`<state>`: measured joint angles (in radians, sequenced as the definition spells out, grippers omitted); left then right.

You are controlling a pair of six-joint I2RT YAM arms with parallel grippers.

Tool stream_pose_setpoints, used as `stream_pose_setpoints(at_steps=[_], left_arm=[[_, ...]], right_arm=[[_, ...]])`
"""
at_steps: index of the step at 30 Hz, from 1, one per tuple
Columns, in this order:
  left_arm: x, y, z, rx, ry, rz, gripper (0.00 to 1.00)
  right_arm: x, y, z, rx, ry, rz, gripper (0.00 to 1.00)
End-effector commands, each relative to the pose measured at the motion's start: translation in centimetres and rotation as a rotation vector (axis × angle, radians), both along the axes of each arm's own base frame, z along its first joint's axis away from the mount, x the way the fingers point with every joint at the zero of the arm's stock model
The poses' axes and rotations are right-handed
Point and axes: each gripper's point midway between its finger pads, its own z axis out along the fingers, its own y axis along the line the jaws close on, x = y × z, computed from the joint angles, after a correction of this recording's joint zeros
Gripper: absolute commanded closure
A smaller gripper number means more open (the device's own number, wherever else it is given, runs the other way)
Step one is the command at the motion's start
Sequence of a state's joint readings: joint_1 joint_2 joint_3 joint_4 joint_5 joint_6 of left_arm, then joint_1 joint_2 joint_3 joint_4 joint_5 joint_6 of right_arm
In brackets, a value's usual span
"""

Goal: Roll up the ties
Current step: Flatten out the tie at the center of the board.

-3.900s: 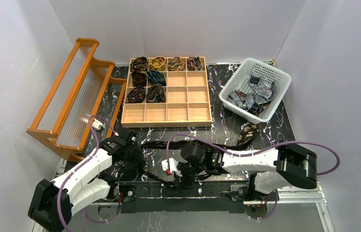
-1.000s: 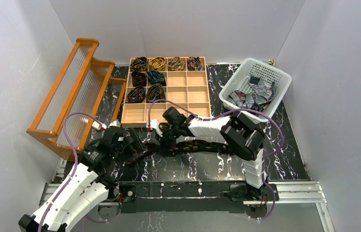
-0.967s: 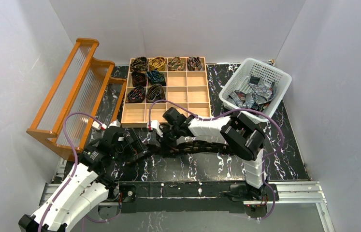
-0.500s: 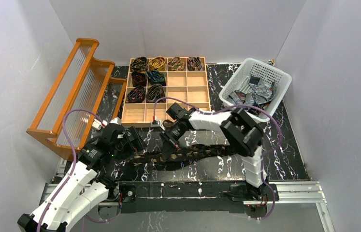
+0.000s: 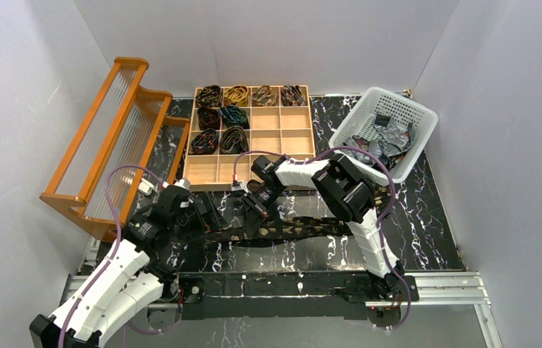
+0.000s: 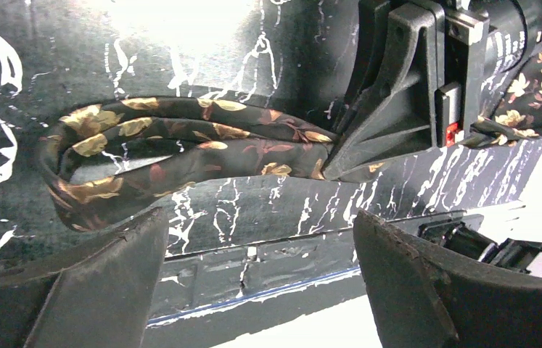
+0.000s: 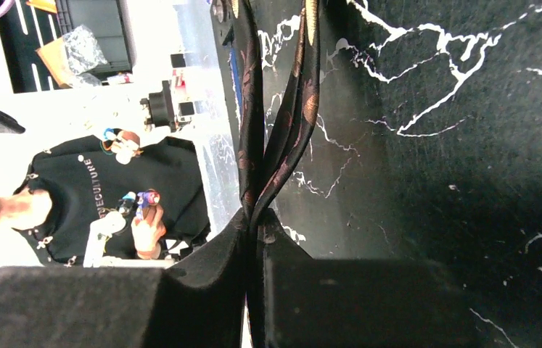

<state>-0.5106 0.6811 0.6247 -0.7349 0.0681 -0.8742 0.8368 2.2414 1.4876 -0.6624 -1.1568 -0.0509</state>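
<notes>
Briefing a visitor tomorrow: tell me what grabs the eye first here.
A long dark floral tie stretches across the near half of the black marbled table, the right gripper shut on it, the left gripper open by its folded end. Behind, eight rolled ties sit in a wooden tray; a white basket stands far right.

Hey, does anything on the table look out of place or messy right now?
Nothing spilled or damaged. The brown tie lies doubled across the near table, its folded end a slack, uneven loop, pinched by the right gripper. The basket sits askew, with loose ties heaped inside.
</notes>
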Motion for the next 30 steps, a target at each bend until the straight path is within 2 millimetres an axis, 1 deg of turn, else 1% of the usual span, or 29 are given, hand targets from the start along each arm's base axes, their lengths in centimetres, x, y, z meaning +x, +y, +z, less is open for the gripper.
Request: stream_pose_setpoints(at_steps=[1,3,5,6,8,9,11,12,13,14,16,17,18,20,22,24,25,28,30], left_arm=[[-0.1,-1.3,0.2,-0.042,0.003,-0.075,0.05],[-0.2,-1.6,-0.1,-0.041,0.022,-0.092,0.05],[-0.1,-2.0,-0.1,-0.05,0.031,-0.103,0.05],[0.0,-2.4,0.2,-0.071,0.029,-0.117,0.05],[0.2,-3.5,1.5,-0.111,0.019,-0.168,0.05],[0.3,-3.8,1.9,-0.115,0.016,-0.188,0.05],[0.4,-3.6,1.9,-0.091,0.017,-0.199,0.05],[0.4,-3.3,1.8,-0.076,0.018,-0.194,0.04],[0.5,-3.3,1.6,-0.068,0.018,-0.192,0.04],[0.5,-3.3,1.3,-0.067,0.026,-0.193,0.04],[0.4,-3.5,0.9,-0.067,0.047,-0.211,0.04],[0.3,-3.6,0.7,-0.064,0.058,-0.219,0.04],[0.3,-3.5,0.6,-0.053,0.066,-0.221,0.04],[0.6,-3.2,0.5,-0.038,0.061,-0.202,0.04],[0.9,-2.9,0.3,-0.022,0.046,-0.182,0.04],[1.1,-2.6,-0.1,-0.007,0.049,-0.167,0.03],[1.1,-2.6,-0.3,-0.002,0.054,-0.162,0.03],[1.3,-2.6,-0.5,0.002,0.052,-0.167,0.04],[1.5,-2.6,-0.4,0.008,0.041,-0.169,0.03]], right_arm=[[0.7,0.6,3.6,0.032,0.009,-0.026,0.85],[1.0,0.5,3.3,-0.009,-0.017,-0.035,0.81],[1.3,0.6,2.9,-0.033,-0.043,-0.043,0.79],[1.7,0.7,2.7,-0.055,-0.053,-0.058,0.79],[2.1,1.1,2.7,-0.054,-0.065,-0.066,0.77],[2.5,1.3,2.7,-0.062,-0.08,-0.073,0.78],[2.9,1.7,3.2,-0.062,-0.077,-0.07,0.8],[2.9,1.7,3.4,-0.064,-0.064,-0.061,0.8],[2.8,1.8,3.7,-0.053,-0.045,-0.05,0.84],[2.3,1.7,3.9,-0.036,-0.009,-0.029,0.86],[2.0,1.2,3.4,-0.058,-0.009,0.0,0.89],[1.8,1.0,2.8,-0.083,-0.037,0.01,0.87],[1.7,0.9,2.4,-0.101,-0.062,0.015,0.83],[1.8,1.0,2.2,-0.111,-0.087,0.009,0.74],[3.0,1.0,1.7,-0.152,-0.15,-0.023,0.72],[5.2,1.0,1.2,-0.209,-0.217,-0.096,0.71],[6.3,1.0,1.5,-0.216,-0.236,-0.126,0.71],[9.2,1.1,3.1,-0.194,-0.274,-0.206,0.65],[10.3,0.9,4.6,-0.193,-0.346,-0.223,0.64]])
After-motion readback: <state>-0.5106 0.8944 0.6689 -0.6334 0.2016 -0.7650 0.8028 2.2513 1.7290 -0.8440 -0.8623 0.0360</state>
